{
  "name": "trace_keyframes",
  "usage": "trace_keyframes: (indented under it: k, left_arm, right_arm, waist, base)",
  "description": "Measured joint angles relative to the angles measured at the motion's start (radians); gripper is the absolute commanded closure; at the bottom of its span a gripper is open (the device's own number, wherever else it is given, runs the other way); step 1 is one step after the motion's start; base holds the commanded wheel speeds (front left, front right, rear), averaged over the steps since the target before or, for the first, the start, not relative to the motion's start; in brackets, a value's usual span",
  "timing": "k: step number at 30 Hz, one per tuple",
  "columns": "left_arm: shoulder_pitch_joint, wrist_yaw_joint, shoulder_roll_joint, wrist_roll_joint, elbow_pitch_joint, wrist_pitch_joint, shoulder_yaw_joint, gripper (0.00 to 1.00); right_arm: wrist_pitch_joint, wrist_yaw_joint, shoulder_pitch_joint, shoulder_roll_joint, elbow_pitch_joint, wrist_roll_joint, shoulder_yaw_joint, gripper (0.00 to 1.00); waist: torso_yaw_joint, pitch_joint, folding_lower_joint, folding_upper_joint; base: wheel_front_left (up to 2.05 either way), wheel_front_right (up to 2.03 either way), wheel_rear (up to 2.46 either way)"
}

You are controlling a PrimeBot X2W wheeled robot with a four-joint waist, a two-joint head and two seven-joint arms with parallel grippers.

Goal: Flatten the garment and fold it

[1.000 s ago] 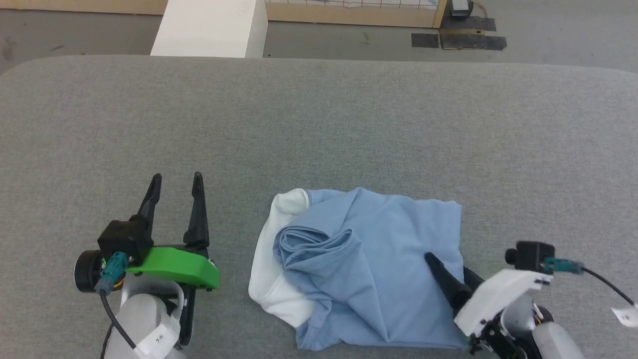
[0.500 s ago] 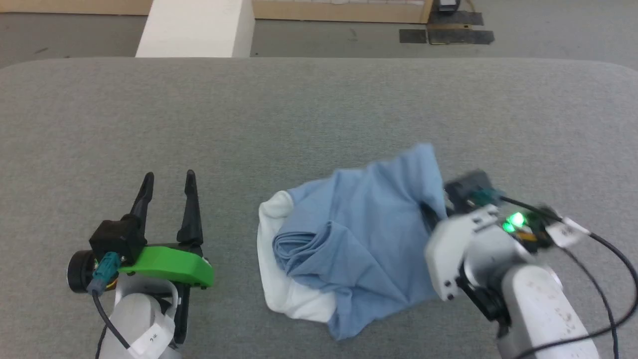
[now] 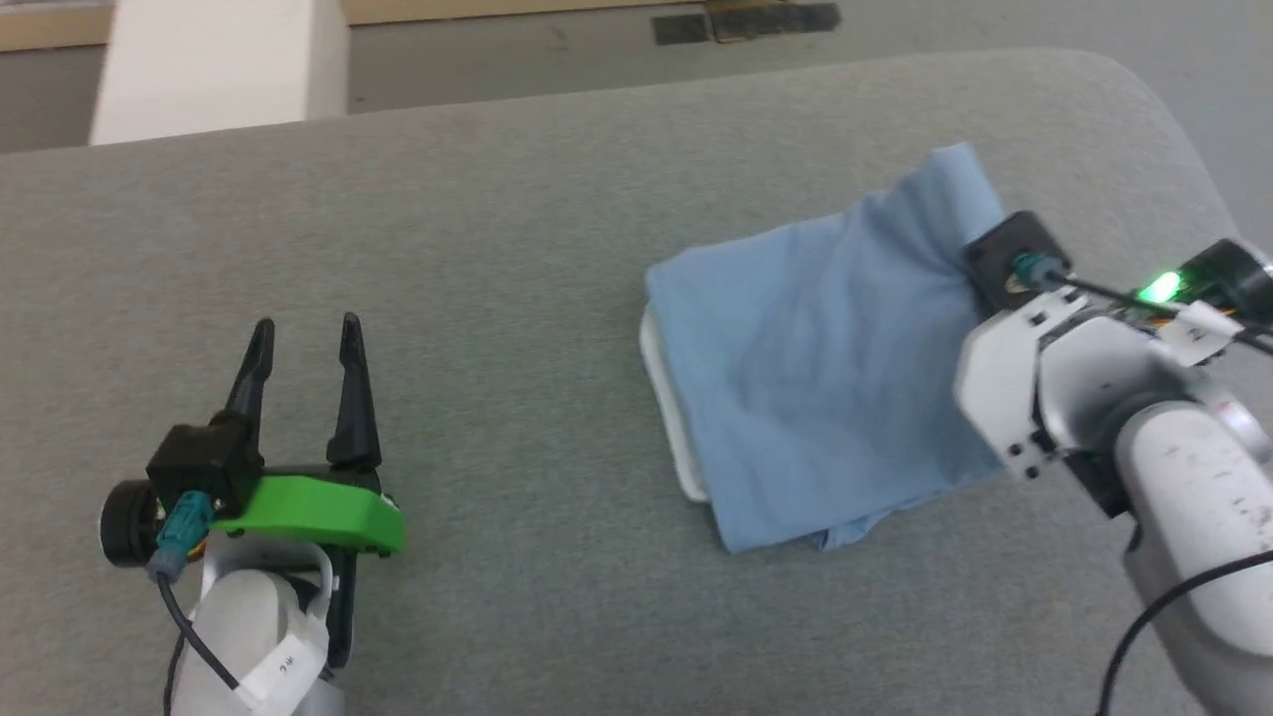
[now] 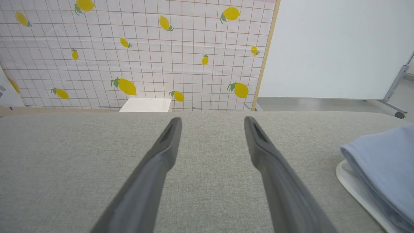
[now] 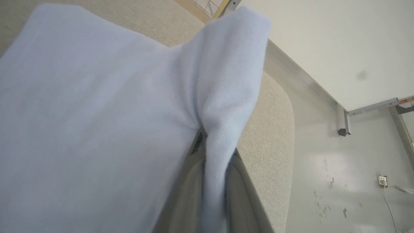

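**Right gripper [image 5: 213,145] pinches one corner of the garment [image 3: 816,368], close to the table's right edge.**

The garment lies in layers on the right part of the grey table [image 3: 497,249]. Its far right corner is lifted and clamped between the right gripper's fingers. The left gripper [image 3: 304,326] is empty, fingers wide apart, well away at the near left. Nothing pins the garment's left side, so I think a pull could drag the whole bundle toward the rounded edge instead of spreading it, or the small pinch could slip.

Light blue garment [image 3: 816,368] on grey table [image 3: 497,199]; yellow-lemon checked screen [image 4: 129,48].
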Motion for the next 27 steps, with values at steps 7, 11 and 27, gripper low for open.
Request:
trace_keyframes:
  k: [7,11,27]
  left_arm:
    - [-0.043,0.0,0.017,0.015,-0.031,-0.001,-0.005,0.0]
    - [-0.068,0.0,0.032,0.023,-0.047,-0.001,-0.007,0.0]
    - [-0.118,0.001,0.068,0.032,-0.042,-0.001,-0.036,0.0]
  right_arm:
    - [-0.084,0.0,-0.059,-0.091,0.132,0.003,-0.072,1.0]
    - [-0.161,0.0,-0.114,-0.127,0.238,-0.011,-0.13,1.0]
    - [-0.478,0.0,-0.244,-0.07,0.577,-0.172,-0.427,0.64]
  waist:
    - [-0.081,0.064,0.0,0.0]
    - [-0.112,0.117,0.0001,0.0]
    - [-0.097,0.264,0.0001,0.0]
  base:
    - [0.0,0.0,0.0]
    - [0.0,0.0,0.0]
    - [0.0,0.0,0.0]
